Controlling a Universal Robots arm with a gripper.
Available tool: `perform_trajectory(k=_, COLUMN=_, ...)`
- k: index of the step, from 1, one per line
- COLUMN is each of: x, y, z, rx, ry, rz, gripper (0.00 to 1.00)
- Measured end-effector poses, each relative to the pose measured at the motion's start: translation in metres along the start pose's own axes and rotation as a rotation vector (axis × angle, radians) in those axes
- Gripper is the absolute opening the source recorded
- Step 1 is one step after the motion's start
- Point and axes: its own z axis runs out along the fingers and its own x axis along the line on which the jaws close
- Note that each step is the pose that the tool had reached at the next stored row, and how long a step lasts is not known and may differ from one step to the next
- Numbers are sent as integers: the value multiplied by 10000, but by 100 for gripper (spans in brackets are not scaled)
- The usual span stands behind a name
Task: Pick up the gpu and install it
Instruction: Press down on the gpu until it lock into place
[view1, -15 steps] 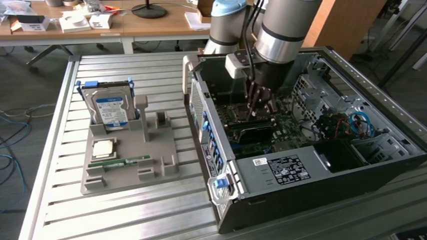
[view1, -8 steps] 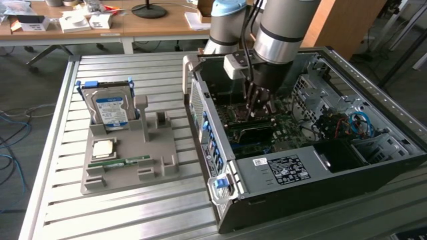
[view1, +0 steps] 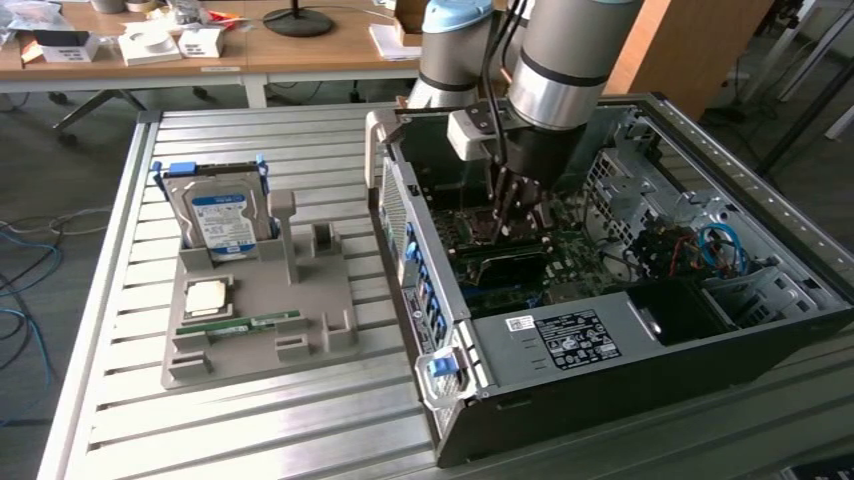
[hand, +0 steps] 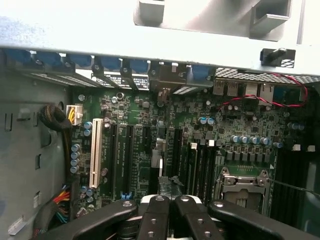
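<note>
Hovering inside computer case (view1: 750, 172), jaws closed above motherboard (hand: 145, 112)

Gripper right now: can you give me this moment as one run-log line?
gripper: shut | where: inside computer case, over motherboard | held: cannot tell | tray: hard drive, memory stick

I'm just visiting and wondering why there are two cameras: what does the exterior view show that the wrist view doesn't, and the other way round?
Exterior view alone: the tray holding a hard drive and memory stick, the table, desks behind, and the arm reaching into the case.
Wrist view alone: close detail of the slots, the white slot, the red wire and the shut claw.
Both: the motherboard inside the case.
</note>
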Motion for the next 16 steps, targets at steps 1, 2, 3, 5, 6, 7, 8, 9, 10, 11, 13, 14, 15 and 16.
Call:
perform_trajectory(k=1, x=0, y=0, z=0, rx=0, ry=0, rz=1, gripper=11)
perform_trajectory(k=2, x=0, y=0, z=0, rx=0, ry=0, rz=1, gripper=11)
perform_trajectory(k=3, x=0, y=0, z=0, rx=0, ry=0, rz=0, gripper=11)
perform_trajectory(k=5, x=0, y=-1, z=0, rx=0, ry=0, rz=-1, gripper=11)
perform_trajectory(k=6, x=1, y=0, z=2, rx=0, ry=0, rz=-1, gripper=11)
perform_trajectory(k=7, x=1, y=0, z=8, rx=2, ry=-2, rz=-1, gripper=11)
perform_trajectory(k=8, x=1, y=0, z=14, rx=1, ry=-2, rz=-3, gripper=11)
perform_trajectory(k=9, x=2, y=1, z=20, rx=0, ry=1, rz=-2, gripper=11)
perform_trajectory(k=10, x=2, y=2, z=29, rx=0, ry=0, rz=-1, gripper=11)
perform_trajectory(k=11, x=2, y=2, z=35, rx=0, ry=0, rz=0, gripper=11)
perform_trajectory(k=13, x=2, y=2, z=36, rx=-1, ry=2, rz=1, gripper=11)
perform_trajectory(k=14, x=2, y=2, z=36, rx=-2, ry=2, rz=2, gripper=11)
perform_trajectory(k=15, x=2, y=2, z=36, rx=-1, ry=1, rz=1, gripper=11)
perform_trajectory(k=16, x=2, y=2, z=36, rx=-1, ry=1, rz=1, gripper=11)
